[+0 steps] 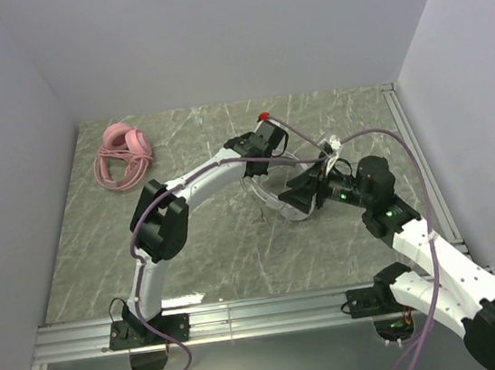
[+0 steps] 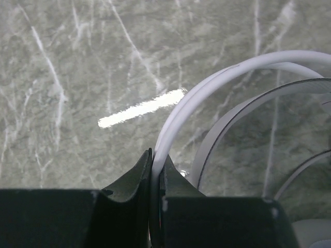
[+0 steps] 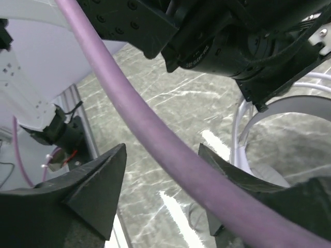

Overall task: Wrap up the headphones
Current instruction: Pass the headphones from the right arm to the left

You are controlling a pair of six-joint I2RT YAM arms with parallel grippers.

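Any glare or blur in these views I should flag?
Left wrist: bright glare streak on the marble tabletop; white headband in focus. Right wrist: purple cable close-up, soft, blocking mid-frame; two glare streaks. Top external: even light, sharp.

The left arm (image 1: 197, 181) reaches forward and to the right, and the left gripper (image 2: 155, 161) is pinched tight on the white headset's cable. The right arm (image 1: 425, 248) bends leftward toward it. The right gripper (image 3: 163, 155) has its two fingers spread apart.
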